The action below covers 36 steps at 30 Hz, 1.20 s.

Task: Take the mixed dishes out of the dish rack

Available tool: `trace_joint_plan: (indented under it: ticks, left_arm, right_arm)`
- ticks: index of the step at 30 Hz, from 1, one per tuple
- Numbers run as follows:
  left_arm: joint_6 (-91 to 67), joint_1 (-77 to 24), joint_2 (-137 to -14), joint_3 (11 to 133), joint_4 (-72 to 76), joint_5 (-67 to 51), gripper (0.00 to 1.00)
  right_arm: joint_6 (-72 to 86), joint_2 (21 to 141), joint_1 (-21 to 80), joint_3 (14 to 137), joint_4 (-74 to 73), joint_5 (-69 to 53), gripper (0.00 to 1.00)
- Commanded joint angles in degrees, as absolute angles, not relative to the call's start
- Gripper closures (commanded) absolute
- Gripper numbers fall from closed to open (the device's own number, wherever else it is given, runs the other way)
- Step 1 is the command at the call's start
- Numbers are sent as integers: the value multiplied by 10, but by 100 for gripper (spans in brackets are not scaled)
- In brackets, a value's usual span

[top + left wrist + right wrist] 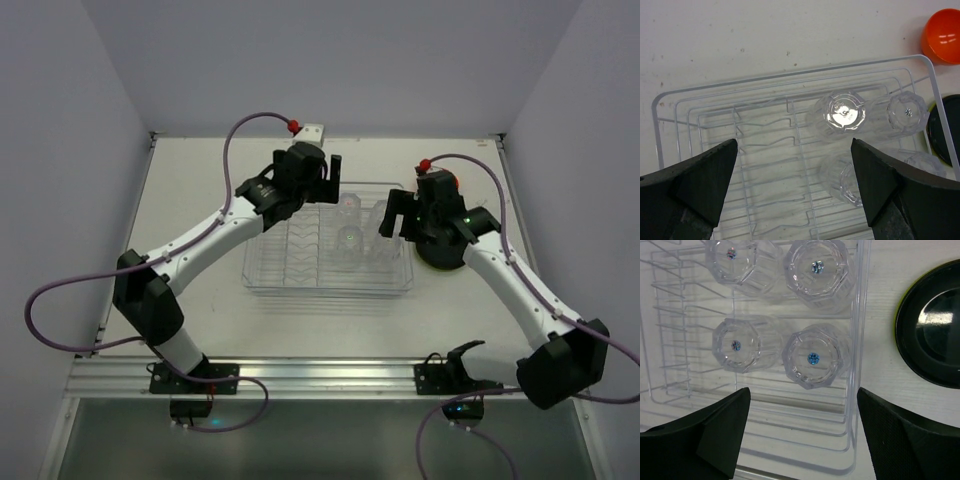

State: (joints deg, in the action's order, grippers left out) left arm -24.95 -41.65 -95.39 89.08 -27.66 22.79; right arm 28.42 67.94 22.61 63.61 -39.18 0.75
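The clear dish rack (300,262) lies mid-table with several clear tumblers (350,238) standing upside down in its right half. My left gripper (330,182) hovers open over the rack's far side, and its fingers (705,170) frame the ridged slots and a tumbler (842,114). My right gripper (392,212) hangs open above the rack's right end, with the nearest tumbler (814,357) just ahead of its empty jaws. The black plate (932,330) rests on the yellow-green plate (897,335) on the table right of the rack wall (860,340). The orange-red bowl (942,35) sits beyond them.
White walls close in the table on three sides. Purple cables loop off both arms. A small white block (313,131) sits on the left gripper. The plates (440,262) lie partly under the right arm.
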Motion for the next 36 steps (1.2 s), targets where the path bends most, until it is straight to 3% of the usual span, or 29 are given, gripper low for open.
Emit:
trace_joint_plan:
  ticks: [1,30,36]
  left_arm:
    - [-258,-417,-921,866,-253,238,0]
    - [-229,-417,-839,755,-233,214,0]
    - [-226,-417,-829,744,-229,207,0]
  right_arm:
    - [270,734,240,677,-434,69,12]
    - [267,911,261,712,-402,85,17]
    - [254,927,267,714,-400,92,25]
